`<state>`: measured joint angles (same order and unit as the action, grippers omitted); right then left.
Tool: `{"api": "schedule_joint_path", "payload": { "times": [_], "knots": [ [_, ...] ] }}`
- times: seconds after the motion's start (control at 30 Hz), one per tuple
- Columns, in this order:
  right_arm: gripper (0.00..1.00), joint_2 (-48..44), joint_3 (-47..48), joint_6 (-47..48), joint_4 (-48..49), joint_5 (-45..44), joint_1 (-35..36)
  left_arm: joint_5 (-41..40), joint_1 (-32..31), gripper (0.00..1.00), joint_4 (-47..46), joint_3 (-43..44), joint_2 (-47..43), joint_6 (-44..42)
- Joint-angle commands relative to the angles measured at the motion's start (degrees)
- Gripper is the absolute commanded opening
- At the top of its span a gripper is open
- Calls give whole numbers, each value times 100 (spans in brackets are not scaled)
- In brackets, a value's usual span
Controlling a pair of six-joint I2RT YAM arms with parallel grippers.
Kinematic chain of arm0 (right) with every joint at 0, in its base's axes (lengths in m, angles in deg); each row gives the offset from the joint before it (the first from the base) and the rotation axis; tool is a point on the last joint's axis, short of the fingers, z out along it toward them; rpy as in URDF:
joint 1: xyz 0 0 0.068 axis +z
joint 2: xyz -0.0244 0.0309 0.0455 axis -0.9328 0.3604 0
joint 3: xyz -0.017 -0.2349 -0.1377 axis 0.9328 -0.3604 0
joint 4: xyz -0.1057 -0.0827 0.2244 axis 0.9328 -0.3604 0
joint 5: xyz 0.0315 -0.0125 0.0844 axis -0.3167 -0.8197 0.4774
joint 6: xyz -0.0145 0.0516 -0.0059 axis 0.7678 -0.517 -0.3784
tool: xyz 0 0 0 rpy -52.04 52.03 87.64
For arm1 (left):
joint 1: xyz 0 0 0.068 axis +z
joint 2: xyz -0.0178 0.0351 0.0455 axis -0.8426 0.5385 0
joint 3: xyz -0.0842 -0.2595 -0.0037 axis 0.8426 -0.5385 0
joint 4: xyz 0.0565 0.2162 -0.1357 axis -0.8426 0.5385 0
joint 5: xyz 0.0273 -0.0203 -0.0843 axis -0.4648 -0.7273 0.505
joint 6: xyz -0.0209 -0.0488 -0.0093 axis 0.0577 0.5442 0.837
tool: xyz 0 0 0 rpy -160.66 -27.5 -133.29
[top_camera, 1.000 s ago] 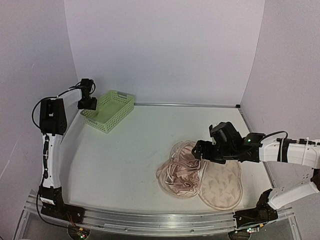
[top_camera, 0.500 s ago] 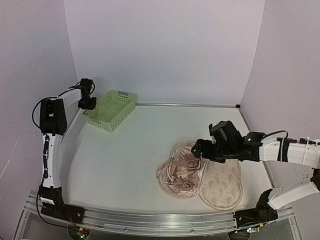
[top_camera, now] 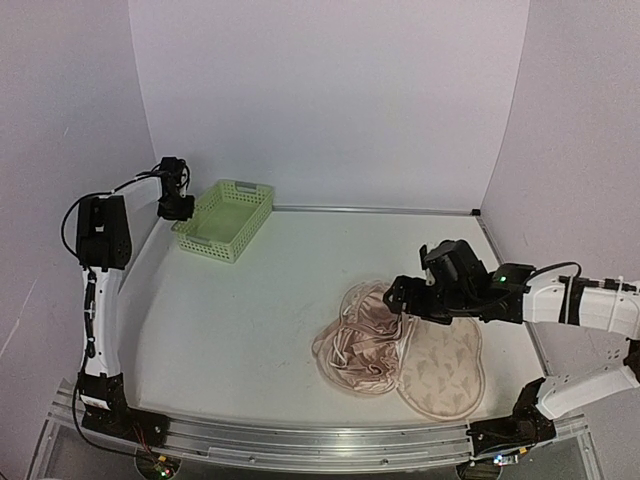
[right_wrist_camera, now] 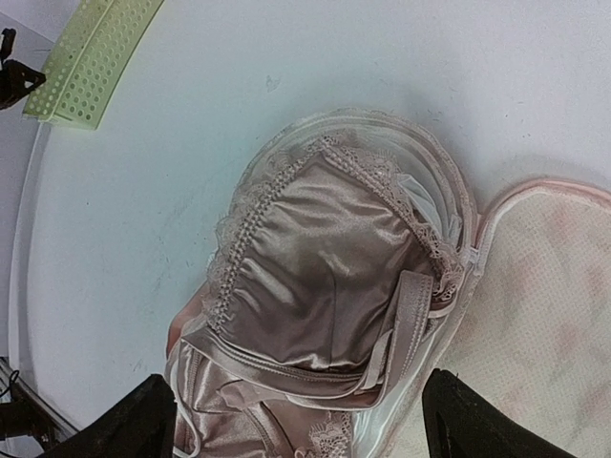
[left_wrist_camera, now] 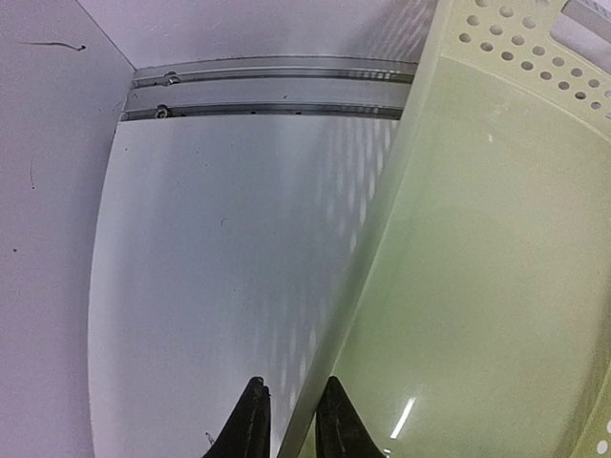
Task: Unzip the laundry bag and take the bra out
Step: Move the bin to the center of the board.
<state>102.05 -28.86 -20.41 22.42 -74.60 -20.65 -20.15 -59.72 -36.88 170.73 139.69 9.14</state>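
The laundry bag lies unzipped and folded open at the right of the table. Its beige mesh-lined flap (top_camera: 442, 368) with faint motifs is spread to the right and also shows in the right wrist view (right_wrist_camera: 558, 305). The pink satin bra (top_camera: 358, 345) lies crumpled in the bag's left half, lace trim and straps showing (right_wrist_camera: 325, 258). My right gripper (top_camera: 403, 300) hovers open just above the bra, fingers wide apart on either side of it (right_wrist_camera: 305, 429). My left gripper (top_camera: 178, 208) is at the far left, shut on the wall of the green basket (left_wrist_camera: 286, 425).
The light green lattice basket (top_camera: 225, 220) stands at the back left by the wall; its inside floor fills the right of the left wrist view (left_wrist_camera: 496, 286). A metal rail (top_camera: 370, 209) runs along the back edge. Walls close in on the left, back and right.
The basket, held by my left gripper, has turned and slid a little to the right. The right gripper has barely moved above the bra.
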Motion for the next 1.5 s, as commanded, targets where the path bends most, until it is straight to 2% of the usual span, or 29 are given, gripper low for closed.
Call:
{"api": "schedule_joint_path", "payload": {
  "times": [0.0,0.4,0.6,1.07,1.47],
  "knots": [
    [91,-319,-12,-13,114,-52,-19,73,37,0,-102,-278,-319,427],
    [91,-610,-201,-22,105,-119,-23,244,-115,0,-126,-1119,-887,630],
    [91,-671,-292,-22,105,-140,-18,204,-292,0,-249,-1944,-1448,840],
    [91,-569,-459,-48,122,-141,-21,47,-1096,0,-853,-4339,-2745,1450],
    [91,-270,-528,-102,151,-35,-16,-119,-2237,0,-1044,-5965,-4167,1806]
  ]
}}
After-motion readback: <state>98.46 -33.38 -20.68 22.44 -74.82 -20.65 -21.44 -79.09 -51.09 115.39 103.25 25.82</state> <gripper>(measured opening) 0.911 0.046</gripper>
